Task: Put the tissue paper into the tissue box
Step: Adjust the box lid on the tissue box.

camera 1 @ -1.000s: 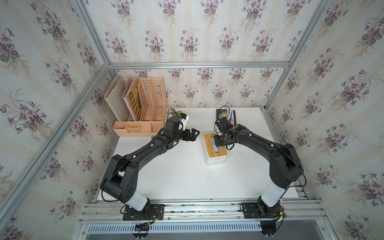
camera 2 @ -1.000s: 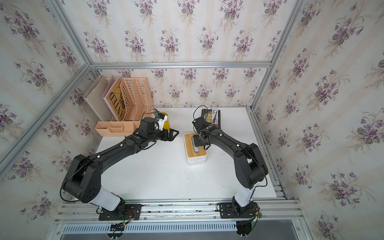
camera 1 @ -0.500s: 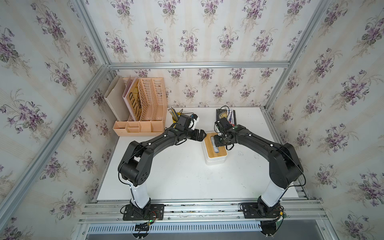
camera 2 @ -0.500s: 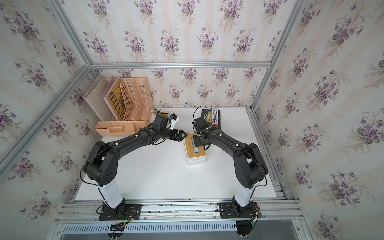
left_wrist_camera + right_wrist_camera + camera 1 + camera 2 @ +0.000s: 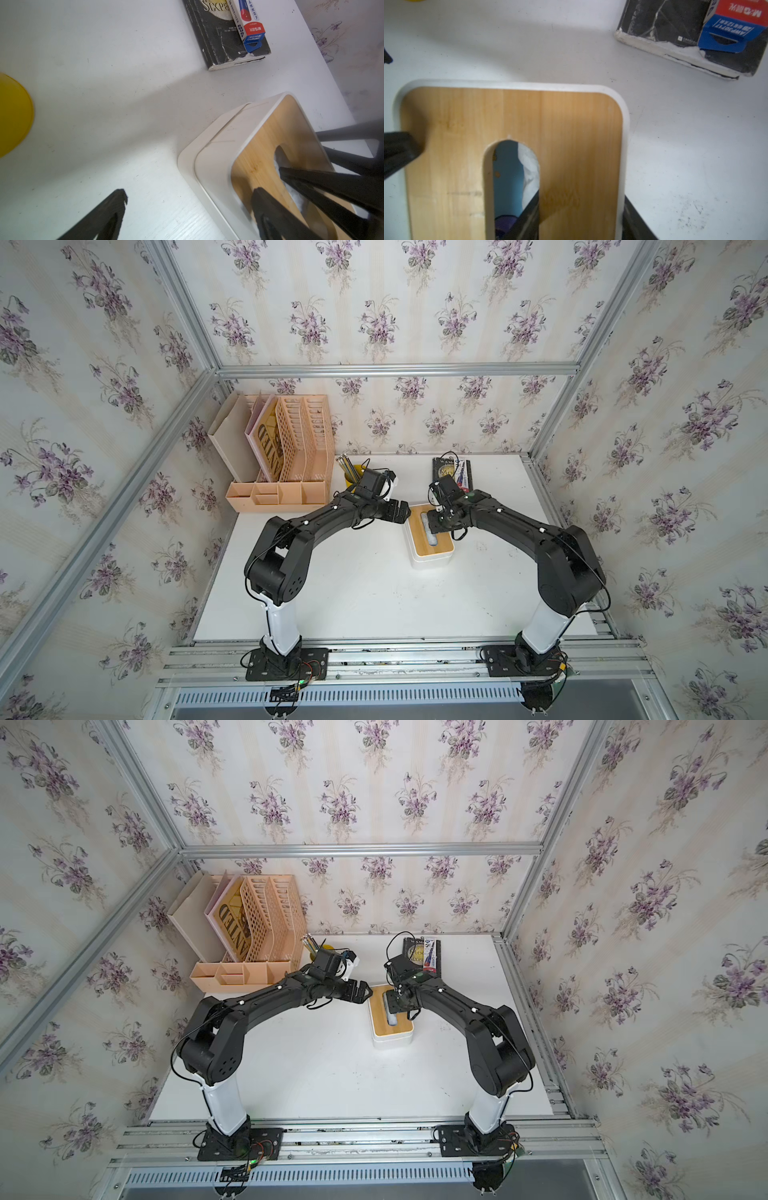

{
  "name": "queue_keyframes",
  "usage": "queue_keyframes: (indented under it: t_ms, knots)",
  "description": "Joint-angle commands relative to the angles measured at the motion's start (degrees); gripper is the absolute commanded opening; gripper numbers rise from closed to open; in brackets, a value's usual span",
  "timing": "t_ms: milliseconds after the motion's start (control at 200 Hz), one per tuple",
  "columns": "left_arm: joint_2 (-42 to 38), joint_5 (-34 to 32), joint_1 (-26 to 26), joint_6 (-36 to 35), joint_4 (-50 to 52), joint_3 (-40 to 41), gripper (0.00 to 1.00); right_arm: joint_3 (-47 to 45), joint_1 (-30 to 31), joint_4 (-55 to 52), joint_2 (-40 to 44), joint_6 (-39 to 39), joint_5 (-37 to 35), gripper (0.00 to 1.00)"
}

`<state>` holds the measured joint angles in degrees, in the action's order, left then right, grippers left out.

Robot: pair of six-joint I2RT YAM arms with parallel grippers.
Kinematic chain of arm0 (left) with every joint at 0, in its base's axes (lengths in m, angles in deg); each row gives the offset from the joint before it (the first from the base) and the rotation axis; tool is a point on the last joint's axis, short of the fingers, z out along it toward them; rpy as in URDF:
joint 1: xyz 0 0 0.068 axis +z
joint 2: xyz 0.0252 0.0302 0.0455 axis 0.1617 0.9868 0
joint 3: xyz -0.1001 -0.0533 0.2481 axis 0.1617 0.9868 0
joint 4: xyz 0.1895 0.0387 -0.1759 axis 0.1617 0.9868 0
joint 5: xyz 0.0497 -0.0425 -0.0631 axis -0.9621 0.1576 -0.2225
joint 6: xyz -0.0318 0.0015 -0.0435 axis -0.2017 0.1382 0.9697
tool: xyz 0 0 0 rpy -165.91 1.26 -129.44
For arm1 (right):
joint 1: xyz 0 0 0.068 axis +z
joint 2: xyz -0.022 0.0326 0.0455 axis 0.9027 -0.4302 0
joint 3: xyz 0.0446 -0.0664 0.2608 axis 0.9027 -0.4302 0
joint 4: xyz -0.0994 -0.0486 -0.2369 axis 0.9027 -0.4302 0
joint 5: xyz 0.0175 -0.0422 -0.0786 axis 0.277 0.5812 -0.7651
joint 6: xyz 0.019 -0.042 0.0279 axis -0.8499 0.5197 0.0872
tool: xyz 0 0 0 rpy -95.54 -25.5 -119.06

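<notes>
Sitting in the lidded tissue box (image 5: 432, 563): tissue paper (image 5: 508, 176) seen through the slot

The tissue paper is found inside the tissue box; its light-blue wrap and a fold of white tissue are seen through the oblong slot of the bamboo lid (image 5: 571, 124), which is seated on the tub. The box is set on the white table (image 5: 353, 593) between the two arms. The right gripper (image 5: 581, 199) is closed on the lid: one finger is put down through the slot, the other is laid against the outer white rim, and the strip of bamboo between them is pinched. The left gripper (image 5: 190, 193) is held with its fingers spread wide at the box's corner nearest the yellow pencil cup (image 5: 352, 477), one finger over the table, the other over the lid's edge; whether either touches cannot be told. A dark book (image 5: 218, 41) with a red-blue-white card packet (image 5: 250, 25) on it is laid at the table's far edge.
</notes>
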<state>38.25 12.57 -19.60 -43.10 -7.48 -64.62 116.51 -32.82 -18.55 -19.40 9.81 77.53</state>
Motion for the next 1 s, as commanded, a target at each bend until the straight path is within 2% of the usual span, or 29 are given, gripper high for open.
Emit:
queue_keyframes:
  t_ms: [0,345,994]
  knots:
    - [-0.4,-3.2,0.1,-1.3,-0.5,-0.3,0.97,1.0,-0.1,-1.8,0.3,0.4,0.7,0.29]
    - [0.1,-4.7,0.2,-2.0,-0.3,-1.5,0.97,2.2,-0.1,-3.1,0.2,0.9,0.5,0.28]
    - [2.0,-3.7,0.1,-1.6,1.5,-2.5,0.97,1.4,-0.1,-2.6,0.1,1.0,0.6,0.27]
